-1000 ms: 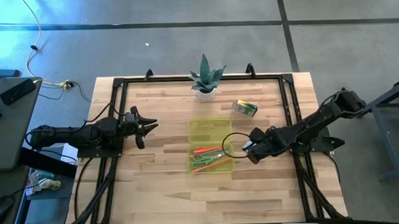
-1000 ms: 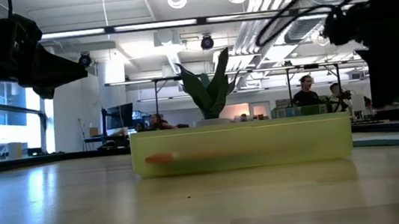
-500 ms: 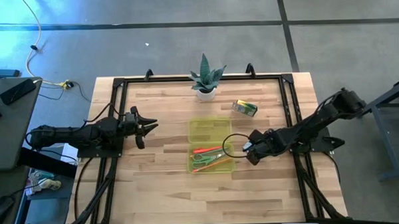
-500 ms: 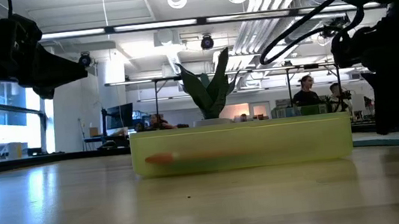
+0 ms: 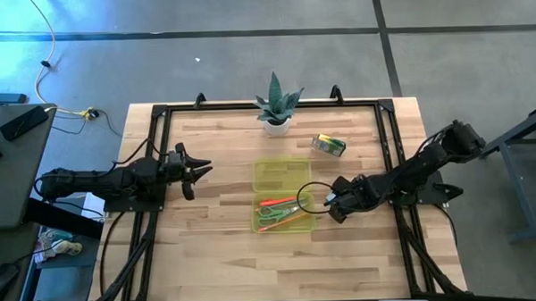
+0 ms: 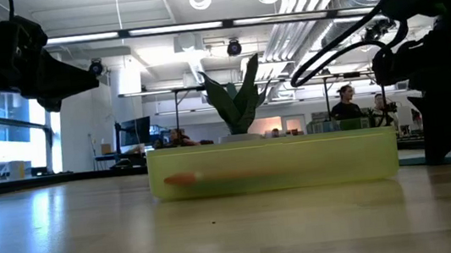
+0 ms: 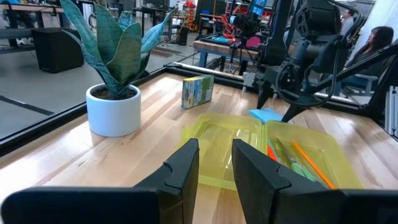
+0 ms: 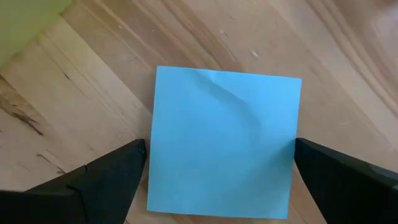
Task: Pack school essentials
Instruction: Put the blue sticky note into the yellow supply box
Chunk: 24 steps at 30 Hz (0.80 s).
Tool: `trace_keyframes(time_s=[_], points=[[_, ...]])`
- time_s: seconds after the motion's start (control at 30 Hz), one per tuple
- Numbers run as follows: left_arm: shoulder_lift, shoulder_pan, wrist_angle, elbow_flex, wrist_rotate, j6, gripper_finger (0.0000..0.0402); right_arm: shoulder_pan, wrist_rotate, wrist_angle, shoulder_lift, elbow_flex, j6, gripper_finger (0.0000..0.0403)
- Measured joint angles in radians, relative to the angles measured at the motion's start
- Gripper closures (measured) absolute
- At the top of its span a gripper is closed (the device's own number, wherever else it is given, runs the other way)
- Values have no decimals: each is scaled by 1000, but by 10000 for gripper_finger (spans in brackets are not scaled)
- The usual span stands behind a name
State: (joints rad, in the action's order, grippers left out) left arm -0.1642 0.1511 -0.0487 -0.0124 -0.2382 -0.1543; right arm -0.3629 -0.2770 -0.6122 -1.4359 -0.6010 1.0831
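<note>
Right jaws spread astride the blue note pad.

The note pad is laid on the table just right of the tray; behind the tray, plant and crayon box are set.

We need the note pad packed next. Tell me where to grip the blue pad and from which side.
Grip the blue note pad by two opposite edges, coming straight down from above. It lies flat on the table beside the yellow case, so only its thin sides offer purchase. The right gripper is open, one finger beyond each edge.
</note>
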Motion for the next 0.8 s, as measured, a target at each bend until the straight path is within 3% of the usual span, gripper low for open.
trace_keyframes(time_s=[0.33,0.8], points=[[0,0,0,0,0,0,316,37,50,-19,-2,0,29,9],[0,0,0,0,0,0,316,23,32,-7,-4,2,66,73]])
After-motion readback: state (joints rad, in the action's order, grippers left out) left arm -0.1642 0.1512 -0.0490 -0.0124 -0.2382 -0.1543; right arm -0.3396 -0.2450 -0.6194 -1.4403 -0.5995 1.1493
